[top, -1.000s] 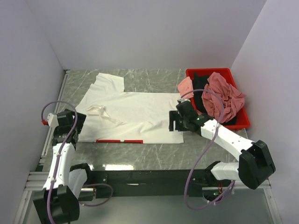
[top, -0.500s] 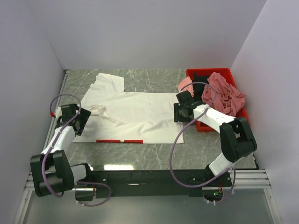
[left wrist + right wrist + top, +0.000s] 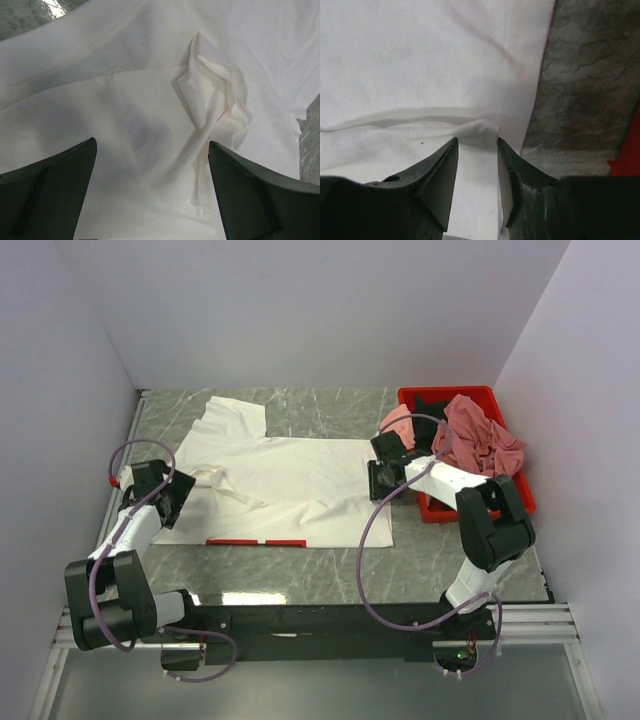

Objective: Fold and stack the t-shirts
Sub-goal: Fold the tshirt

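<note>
White tee [image 3: 290, 485]: spread flat across the table [image 3: 330, 405], one sleeve out toward the far left, red print strip [image 3: 255, 541] peeking out along the near edge. Pink tee [image 3: 398, 422], black tee [image 3: 430, 425] and rose tee [image 3: 480, 445]: heaped in the bin [image 3: 450, 393] at far right, spilling over its rim.

Left gripper [image 3: 152, 145]: spread wide above the white tee's left part, near a small crumpled peak [image 3: 210, 95], holding nothing.

Right gripper [image 3: 477, 142]: low at the tee's right edge, just beside the bin, jaws part-way closed around a raised pleat [image 3: 479, 127], cloth bunched between the tips. Impossible to tell whether pinched firm or merely nudged up.

Handling, by judgement: light, thin, limp cloth with no stiffness at all. Likely to sag and trail from any single hold and to drag a little on the tabletop. Not fragile, not slippery.

Probably best taken at edges or corners, one hold per arm, well apart, so as to carry a straight fold line. Deep bite preferable; with a shallow pinch, likely only the top layer caught and the lower one left behind.
</note>
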